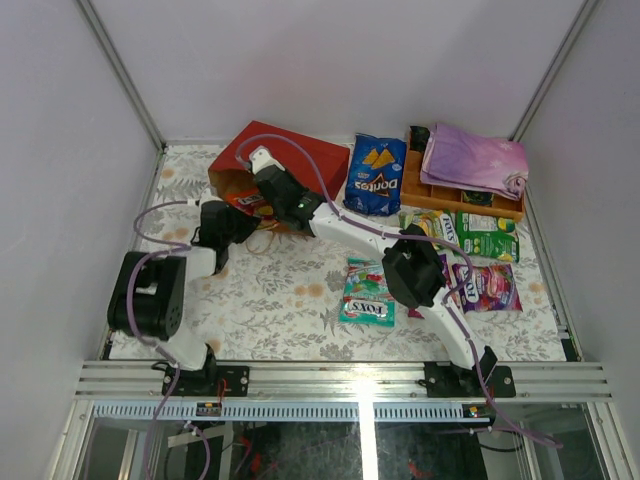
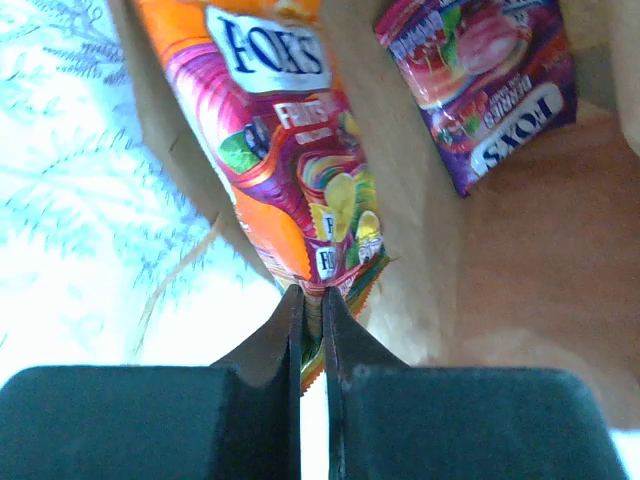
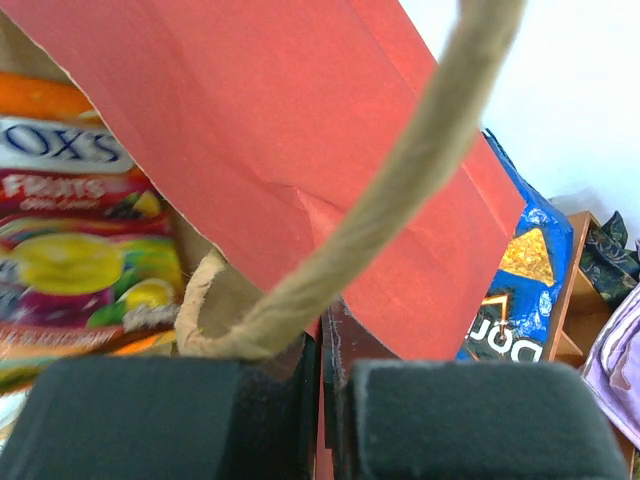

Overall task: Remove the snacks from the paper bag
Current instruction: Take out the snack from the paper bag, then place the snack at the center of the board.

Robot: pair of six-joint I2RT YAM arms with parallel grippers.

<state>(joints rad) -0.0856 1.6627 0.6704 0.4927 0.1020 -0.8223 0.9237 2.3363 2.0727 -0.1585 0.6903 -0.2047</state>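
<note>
left fingers (image 2: 280, 340) are pinched shut on the glossy orange Fox's candy packet (image 2: 290, 170), right fingers (image 3: 290, 410) clamp the tall red paper bag (image 3: 300, 130) wall, 11 o'clock on the table (image 1: 300, 290).

Floral table (image 1: 290, 290) — paper bag (image 1: 300, 155), Doritos bag (image 1: 375, 178), Fox's packets (image 1: 365, 300), wooden tray (image 1: 432, 193)

Red paper bag (image 1: 315, 152) lies flat — Doritos bag (image 1: 376, 178) beside
</note>
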